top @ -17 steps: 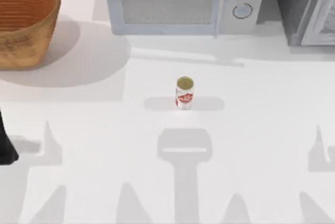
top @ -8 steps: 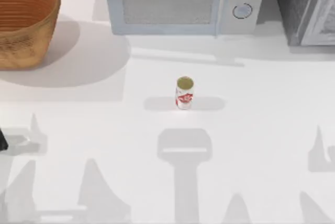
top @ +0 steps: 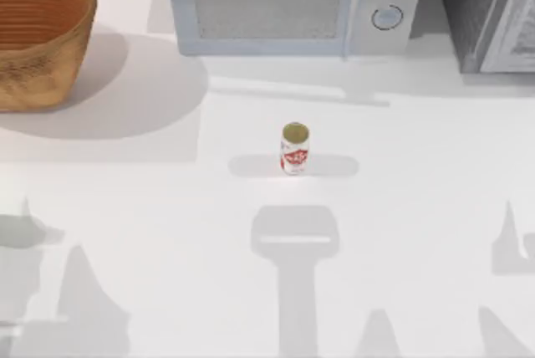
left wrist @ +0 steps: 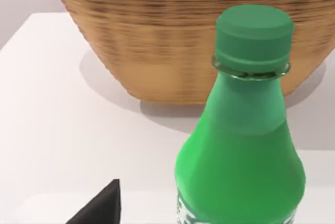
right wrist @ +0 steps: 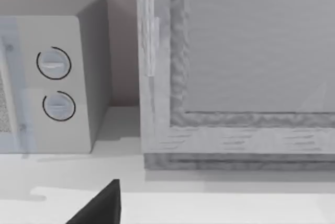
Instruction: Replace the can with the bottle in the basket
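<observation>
While the table spreads white under everything, the microwave at its far edge serves as the landmark. To the right of the microwave stands a large grey cabinet, whose framed front also shows in the right wrist view, beside the microwave's two dials. Far to the left of the microwave sits the basket — round, woven, tan outside with a ribbed orange inside — at the table's far left corner.

Seen from the left wrist, the bottle stands close before the camera: bright green, with a green cap, upright, and the basket's woven wall rises behind it. Whether the left gripper pinches the bottle I cannot tell; a dark finger shows at the picture's edge, apart from the bottle.

Nearer than the microwave and roughly in line with its middle, the can stands upright on the bare table — outside the basket and well apart from it.

A dark finger of the right gripper shows too; how its jaws stand I cannot tell.
</observation>
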`<state>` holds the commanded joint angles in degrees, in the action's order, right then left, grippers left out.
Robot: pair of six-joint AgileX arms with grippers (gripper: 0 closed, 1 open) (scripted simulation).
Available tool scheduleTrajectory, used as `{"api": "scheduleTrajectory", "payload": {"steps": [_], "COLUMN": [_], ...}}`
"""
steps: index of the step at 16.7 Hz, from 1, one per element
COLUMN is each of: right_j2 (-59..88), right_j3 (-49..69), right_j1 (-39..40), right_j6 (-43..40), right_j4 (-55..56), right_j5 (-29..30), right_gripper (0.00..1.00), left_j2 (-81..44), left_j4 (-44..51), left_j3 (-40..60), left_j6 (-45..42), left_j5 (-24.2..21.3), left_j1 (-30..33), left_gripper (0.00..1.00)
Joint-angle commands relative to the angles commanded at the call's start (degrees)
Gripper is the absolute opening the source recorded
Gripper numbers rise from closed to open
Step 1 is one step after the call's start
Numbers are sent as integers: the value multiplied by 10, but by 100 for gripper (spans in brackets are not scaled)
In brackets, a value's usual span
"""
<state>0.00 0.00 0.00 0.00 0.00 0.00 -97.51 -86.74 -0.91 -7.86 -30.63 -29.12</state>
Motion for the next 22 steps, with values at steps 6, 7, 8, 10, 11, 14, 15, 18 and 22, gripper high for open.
{"api": "scheduleTrajectory", "payload": {"steps": [6, 7, 8, 10, 11, 14, 15, 18, 22], "right_j2": [0, 0, 0, 0, 0, 0, 0, 0, 0], "right_j3": [0, 0, 0, 0, 0, 0, 0, 0, 0], "right_j1": [0, 0, 0, 0, 0, 0, 0, 0, 0], "right_j6": [0, 0, 0, 0, 0, 0, 0, 0, 0], "right_j4": [0, 0, 0, 0, 0, 0, 0, 0, 0], "right_j5": [0, 0, 0, 0, 0, 0, 0, 0, 0], "right_gripper": [100, 100, 100, 100, 100, 100, 100, 100, 100], "left_j2": [-147, -151, -151, -151, -150, -162, -169, -194, -203], "left_j4": [-123, -127, -127, -127, -125, -115, -108, -84, -75], "left_j3": [-4, -4, -4, -4, -2, 21, 38, 97, 114], "left_j6": [-11, -11, -11, -11, -11, -4, -1, 12, 16], "left_j5": [-42, -43, -43, -43, -42, -22, -9, 35, 51], "left_j1": [-43, -45, -45, -45, -42, -23, -9, 37, 53], "left_gripper": [100, 100, 100, 100, 100, 100, 100, 100, 100]}}
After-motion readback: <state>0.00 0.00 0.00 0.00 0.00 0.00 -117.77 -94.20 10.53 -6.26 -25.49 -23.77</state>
